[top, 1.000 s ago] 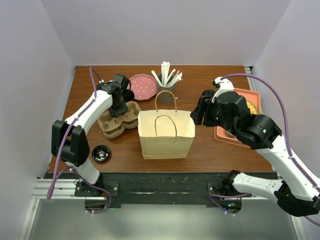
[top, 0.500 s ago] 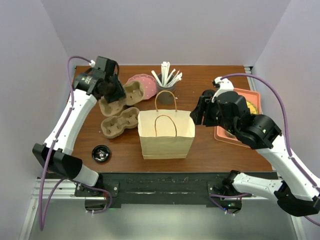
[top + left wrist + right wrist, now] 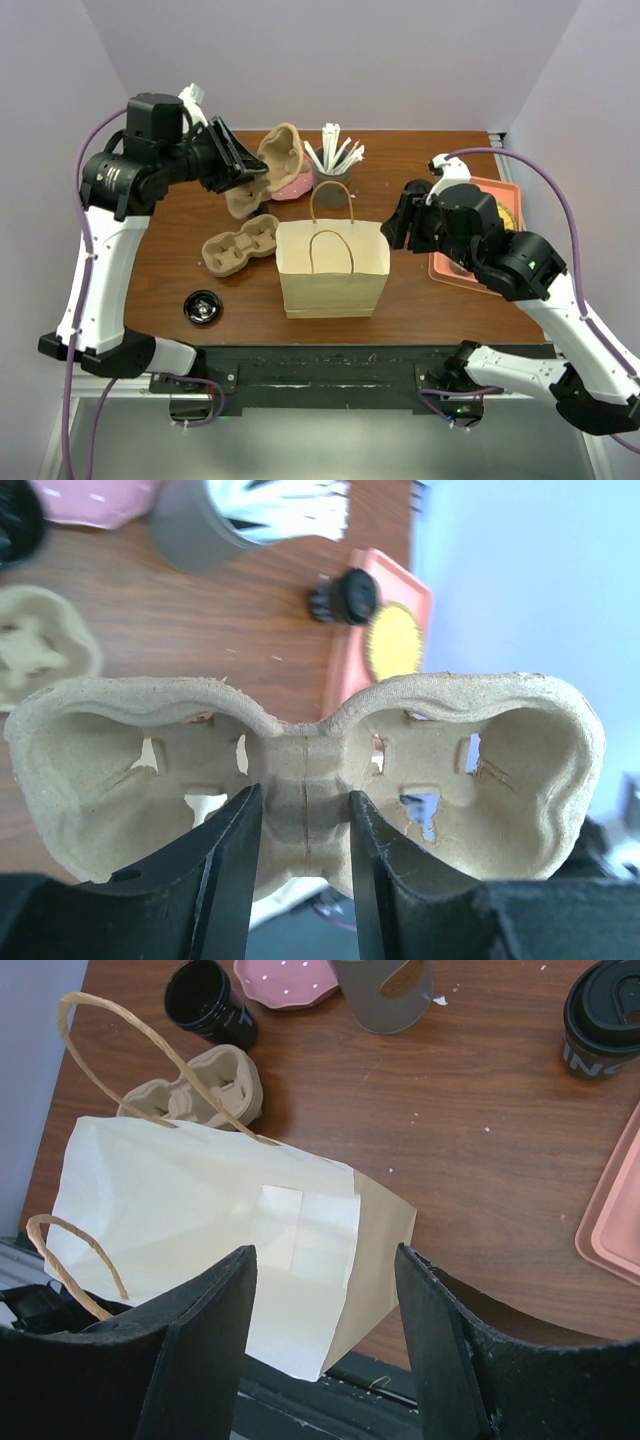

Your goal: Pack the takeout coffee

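Note:
The takeout coffee (image 3: 600,1010), a black cup with a lid and white lettering, stands on the table by the orange tray (image 3: 612,1222). It also shows in the left wrist view (image 3: 345,595). In the top view my right arm hides it. My left gripper (image 3: 245,170) is shut on the middle ridge of a cardboard cup carrier (image 3: 300,770) and holds it tilted on edge, high above the table's back left. My right gripper (image 3: 325,1260) is open and empty above the right end of the paper bag (image 3: 332,265).
A second cup carrier (image 3: 240,245) lies left of the bag. A loose black lid (image 3: 203,307) lies near the front left. A lidless black cup (image 3: 205,1000), a pink plate (image 3: 295,185) and a grey cup of stirrers (image 3: 332,160) stand at the back.
My left arm has lifted the top cup carrier off the other one, raised it up and toward the back, and tipped it on edge. My right arm has not moved.

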Robot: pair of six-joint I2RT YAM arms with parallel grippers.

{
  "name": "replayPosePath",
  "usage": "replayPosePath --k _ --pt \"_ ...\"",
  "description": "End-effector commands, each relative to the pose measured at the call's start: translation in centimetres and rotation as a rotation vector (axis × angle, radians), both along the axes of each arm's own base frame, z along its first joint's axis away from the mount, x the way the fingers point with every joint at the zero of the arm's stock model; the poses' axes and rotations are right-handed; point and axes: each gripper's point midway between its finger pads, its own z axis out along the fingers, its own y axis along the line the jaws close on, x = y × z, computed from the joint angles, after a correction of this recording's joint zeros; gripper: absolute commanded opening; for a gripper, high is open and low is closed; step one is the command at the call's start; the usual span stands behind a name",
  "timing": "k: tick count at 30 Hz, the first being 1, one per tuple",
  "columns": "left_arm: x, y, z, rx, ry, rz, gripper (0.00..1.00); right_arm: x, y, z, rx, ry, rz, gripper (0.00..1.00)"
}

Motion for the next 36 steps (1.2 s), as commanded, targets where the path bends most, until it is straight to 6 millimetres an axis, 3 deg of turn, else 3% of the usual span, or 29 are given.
replayPosePath --k 1,5,8,10,16,18,23,29,36 --pt "-3.2 -2.8 5.1 -0.247 -0.058 -0.132 0.22 0.3 -0.1 0.8 0.022 -0.039 -0.009 0.62" --pt "-4.7 -3.2 6.9 -0.371 -0.072 -0.143 0.22 0.0 -0.2 0.5 0.024 -0.035 -0.001 0.62" --pt "-5.8 -3.2 7.0 -0.409 -0.074 -0.147 0.23 -0.1 0.0 0.5 0.029 -0.034 0.007 0.62" --pt "-5.8 -3.5 5.9 -0.423 -0.054 -0.152 0.23 -0.1 0.7 1.0 0.04 -0.052 0.051 0.62" --pt "-6.4 -4.8 4.7 -0.468 -0.026 -0.165 0.23 -4.6 7.2 3.8 0.173 -0.151 0.567 0.65" --pt "-6.7 -6.0 4.4 -0.471 -0.009 -0.189 0.23 -6.0 8.0 4.5 0.214 -0.185 0.666 0.66" --pt "-7.2 -9.0 2.9 -0.454 0.034 -0.238 0.23 -7.0 9.1 5.0 0.217 -0.269 0.8 0.69" --pt "-6.8 -9.7 2.0 -0.445 0.036 -0.229 0.23 -5.6 10.4 3.7 0.133 -0.299 0.859 0.7" --pt "-6.9 -9.3 1.0 -0.408 0.047 -0.214 0.22 -4.4 11.3 3.7 0.116 -0.336 0.867 0.67"
